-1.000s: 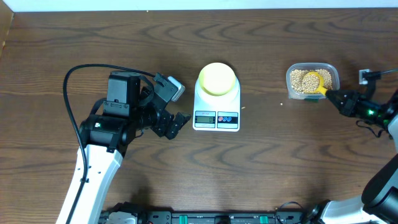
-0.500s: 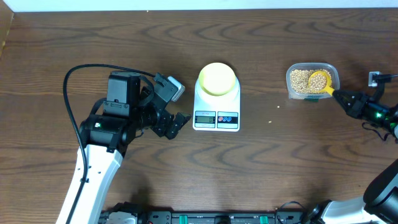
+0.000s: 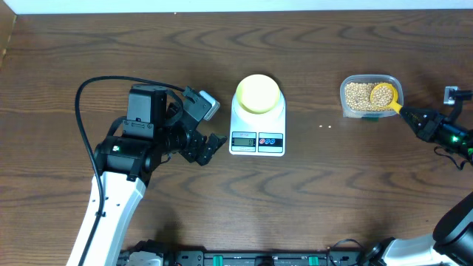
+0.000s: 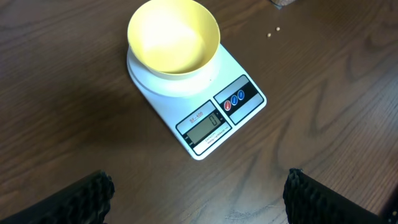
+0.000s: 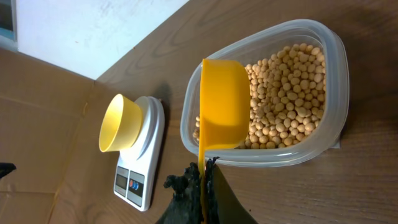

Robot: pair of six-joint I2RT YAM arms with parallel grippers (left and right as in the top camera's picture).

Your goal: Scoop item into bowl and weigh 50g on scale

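Dark wood-grain table [image 3: 332, 192] fills the overhead view, with a white strip [image 3: 222, 5] running along its far edge. Over on the right there's a clear plastic tub [image 3: 343, 100] with rounded corners. A bright yellow scoop [image 3: 382, 94] is held above it, cup towards the tub's right end, handle crossing the rim. In the right wrist view, creased brown cardboard [image 5: 50, 124] shows beyond the table.

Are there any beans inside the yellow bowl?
No, the bowl sitting on the scale is empty; only its bare yellow inside shows.
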